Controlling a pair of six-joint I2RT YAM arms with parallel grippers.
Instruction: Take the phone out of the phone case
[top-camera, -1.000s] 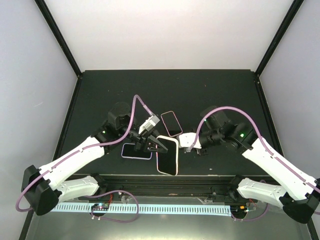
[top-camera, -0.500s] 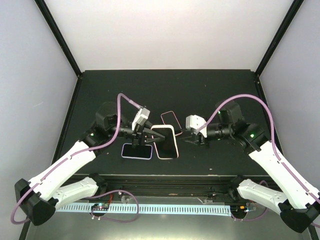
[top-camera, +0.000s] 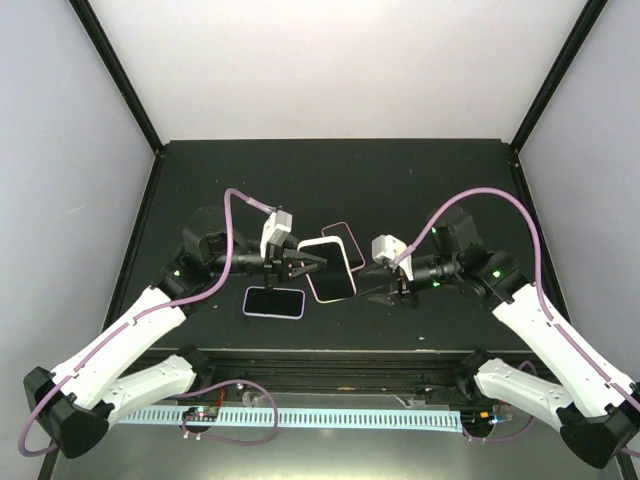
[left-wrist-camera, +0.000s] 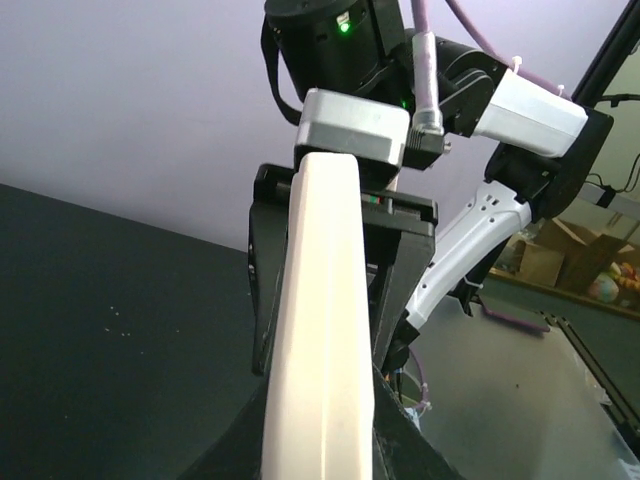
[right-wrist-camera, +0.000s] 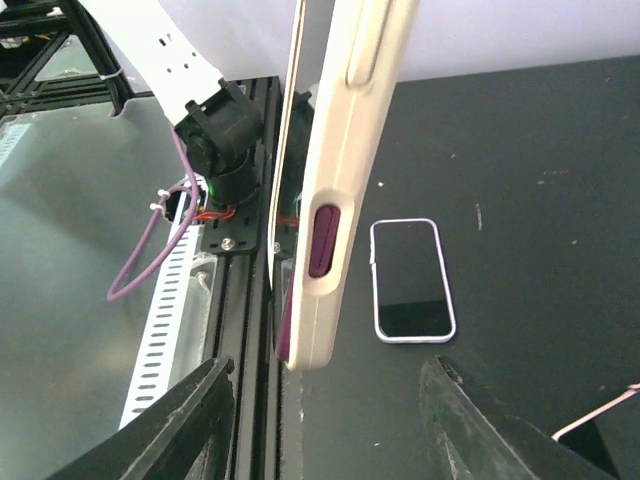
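The phone in its cream case (top-camera: 330, 270) is held off the table between the two arms. My left gripper (top-camera: 310, 265) is shut on its left end; in the left wrist view the cream case edge (left-wrist-camera: 320, 330) runs up from between my left gripper (left-wrist-camera: 320, 445). My right gripper (top-camera: 375, 288) is open at the case's right end. In the right wrist view the case (right-wrist-camera: 335, 180) stands edge-on with a purple side button, its end level with the spread right gripper (right-wrist-camera: 325, 400), untouched by either finger. The right gripper's black fingers (left-wrist-camera: 405, 270) straddle the case's far end.
A second phone with a lavender rim (top-camera: 273, 301) lies flat on the black table, also in the right wrist view (right-wrist-camera: 412, 280). A third phone with a pink rim (top-camera: 345, 238) lies behind the held one. The table's front rail (top-camera: 330, 355) runs just below.
My left gripper has carried the cased phone back from the front edge and turned it. My right gripper has turned at the case's right end.
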